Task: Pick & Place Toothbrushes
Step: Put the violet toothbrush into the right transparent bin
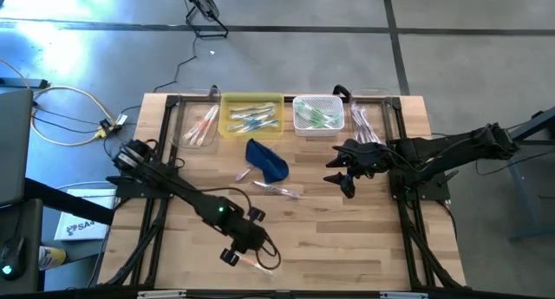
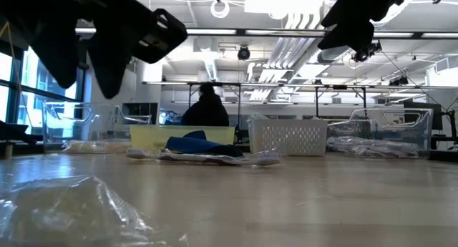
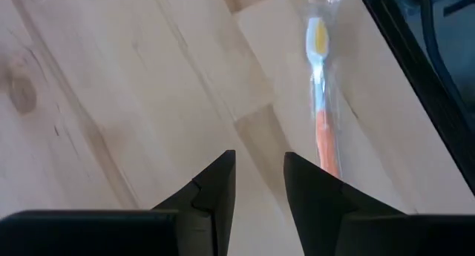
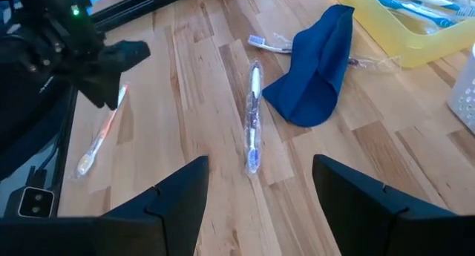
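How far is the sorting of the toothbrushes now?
Mostly done: toothbrushes already lie in the yellow tray, the white basket and two clear bins. In hand: the left gripper, open, hovers beside the orange toothbrush, not yet gripped. Left: the wrapped toothbrush by the blue pouch, below the open right gripper.

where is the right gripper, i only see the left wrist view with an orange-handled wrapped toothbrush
Observer: The right gripper hovers open over the wooden table's right half, apart from a dark blue cloth pouch at mid-table.
Operator: and my left gripper
Observer: The left gripper is open near the table's front edge, beside that orange-handled wrapped toothbrush.
Operator: other loose brushes
Observer: A pale wrapped toothbrush lies in front of the pouch.
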`<control>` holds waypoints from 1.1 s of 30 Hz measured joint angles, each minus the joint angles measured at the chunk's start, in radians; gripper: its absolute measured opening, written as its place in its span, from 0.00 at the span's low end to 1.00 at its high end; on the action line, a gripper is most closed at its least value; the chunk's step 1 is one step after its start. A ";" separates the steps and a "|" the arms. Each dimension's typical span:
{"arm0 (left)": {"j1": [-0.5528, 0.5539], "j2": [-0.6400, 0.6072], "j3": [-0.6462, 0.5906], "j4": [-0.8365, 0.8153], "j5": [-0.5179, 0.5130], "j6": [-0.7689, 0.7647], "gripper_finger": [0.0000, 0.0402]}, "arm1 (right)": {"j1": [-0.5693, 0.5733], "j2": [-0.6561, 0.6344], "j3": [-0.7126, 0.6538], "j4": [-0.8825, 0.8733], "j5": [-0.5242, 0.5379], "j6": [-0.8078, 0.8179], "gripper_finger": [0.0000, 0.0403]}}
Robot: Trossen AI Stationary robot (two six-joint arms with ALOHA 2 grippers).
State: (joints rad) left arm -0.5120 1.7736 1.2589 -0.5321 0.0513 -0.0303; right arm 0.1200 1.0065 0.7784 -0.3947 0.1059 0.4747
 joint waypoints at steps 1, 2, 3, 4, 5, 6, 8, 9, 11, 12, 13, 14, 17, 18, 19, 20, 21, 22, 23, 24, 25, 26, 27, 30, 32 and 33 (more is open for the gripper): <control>0.001 0.005 0.003 0.008 0.000 0.000 0.28 | 0.000 0.000 0.000 0.000 0.000 -0.004 0.58; 0.001 0.008 0.004 0.008 -0.001 0.000 0.28 | 0.000 0.000 0.000 -0.001 0.000 -0.005 0.58; 0.002 0.008 0.003 0.001 -0.001 0.001 0.28 | 0.000 0.000 0.000 0.001 0.000 -0.006 0.58; 0.003 0.008 0.002 0.003 -0.004 0.001 0.28 | 0.000 0.000 0.000 0.002 0.000 -0.006 0.58; 0.002 0.007 0.003 0.013 -0.011 0.001 0.28 | 0.000 0.000 0.000 0.000 0.000 -0.006 0.58; 0.002 0.007 0.004 0.015 -0.018 0.001 0.28 | 0.000 0.000 0.000 -0.003 0.000 -0.007 0.58; 0.002 0.007 0.003 0.007 -0.028 0.001 0.28 | 0.000 0.000 0.000 -0.004 0.000 -0.007 0.58; 0.002 0.007 0.003 0.009 -0.028 0.000 0.28 | 0.000 0.000 0.000 -0.006 0.000 -0.007 0.58; 0.002 0.006 0.003 0.007 -0.028 0.000 0.28 | 0.000 0.000 0.000 -0.008 0.000 -0.007 0.58; 0.001 0.006 0.003 0.009 -0.028 0.000 0.28 | 0.000 0.000 0.000 -0.011 0.000 -0.007 0.58; 0.001 0.006 0.003 0.009 -0.029 0.000 0.28 | 0.000 0.000 0.000 -0.014 0.000 -0.007 0.58; 0.001 0.006 0.003 0.008 -0.029 0.000 0.28 | 0.000 0.000 0.000 -0.014 0.000 -0.007 0.58; 0.001 0.006 0.003 0.014 -0.029 0.000 0.28 | 0.000 0.000 -0.004 -0.009 0.000 -0.008 0.58; 0.001 0.006 0.003 0.013 -0.029 0.000 0.28 | 0.000 0.000 -0.007 -0.007 0.000 -0.008 0.58; 0.001 0.006 0.003 0.013 -0.029 0.000 0.28 | 0.000 0.000 -0.010 -0.006 0.000 -0.008 0.58; 0.001 0.006 0.003 0.014 -0.028 0.000 0.28 | 0.000 0.000 -0.011 -0.009 0.000 -0.008 0.58; 0.001 0.006 0.003 0.014 -0.025 0.000 0.28 | 0.000 0.000 -0.011 -0.010 0.000 -0.008 0.58; 0.001 0.006 0.003 0.014 -0.021 -0.001 0.28 | 0.000 0.000 -0.011 -0.009 0.000 -0.008 0.58; 0.001 0.006 0.003 0.015 -0.018 -0.004 0.28 | 0.000 0.000 -0.011 -0.008 0.000 -0.008 0.58; 0.001 0.006 0.003 0.015 -0.016 -0.004 0.28 | 0.000 0.000 -0.011 -0.009 0.000 -0.008 0.58; 0.001 0.006 0.003 0.015 -0.016 -0.004 0.28 | 0.000 0.000 -0.011 -0.008 0.000 -0.008 0.58; 0.001 0.006 0.003 0.015 -0.016 -0.004 0.28 | 0.000 0.000 -0.011 -0.008 0.000 -0.008 0.58; 0.001 0.006 0.003 0.015 -0.016 -0.004 0.28 | 0.000 0.000 -0.011 -0.009 0.000 -0.008 0.58; 0.001 0.006 0.002 0.016 -0.016 -0.016 0.28 | 0.000 0.000 -0.011 -0.009 0.000 -0.008 0.58; 0.001 0.006 0.002 0.018 -0.016 -0.070 0.28 | 0.000 0.000 -0.011 -0.009 0.000 -0.008 0.58; 0.001 0.006 0.002 0.021 -0.016 -0.093 0.28 | 0.000 0.000 -0.011 -0.009 0.000 -0.007 0.58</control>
State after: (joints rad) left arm -0.5106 1.7798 1.2610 -0.5111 0.0353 -0.1232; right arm 0.1200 1.0065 0.7673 -0.4034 0.1059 0.4676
